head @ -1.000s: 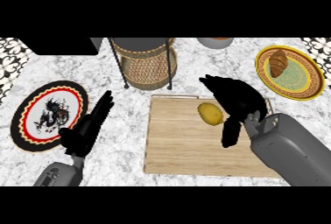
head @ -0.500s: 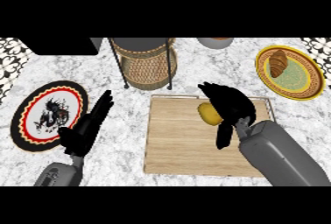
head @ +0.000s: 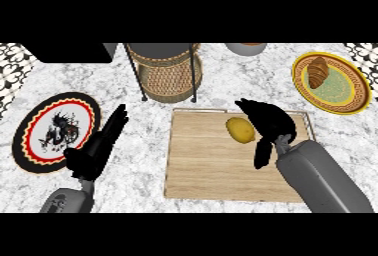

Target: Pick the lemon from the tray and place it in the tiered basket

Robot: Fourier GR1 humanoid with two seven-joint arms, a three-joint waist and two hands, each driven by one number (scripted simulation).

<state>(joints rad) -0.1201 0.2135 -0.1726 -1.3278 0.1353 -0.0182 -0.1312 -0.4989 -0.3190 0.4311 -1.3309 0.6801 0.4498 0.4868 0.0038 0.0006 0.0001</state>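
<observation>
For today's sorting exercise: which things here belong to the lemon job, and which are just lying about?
Belong: lemon, tray, tiered basket, right hand.
Lying about: patterned plate, croissant on its yellow plate, resting left hand.

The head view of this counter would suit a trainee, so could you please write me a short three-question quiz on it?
1. True or false: the lemon lies on the wooden tray.
2. What lies on the yellow plate? A) a croissant B) an apple C) a spoon
3. Fill in: the right hand is beside the lemon, while the left hand rests open next to the ______ plate.

Key:
1. True.
2. A, the croissant.
3. Red-rimmed: the red-rimmed plate sits at the left, and the tiered basket stands behind the tray.
</observation>
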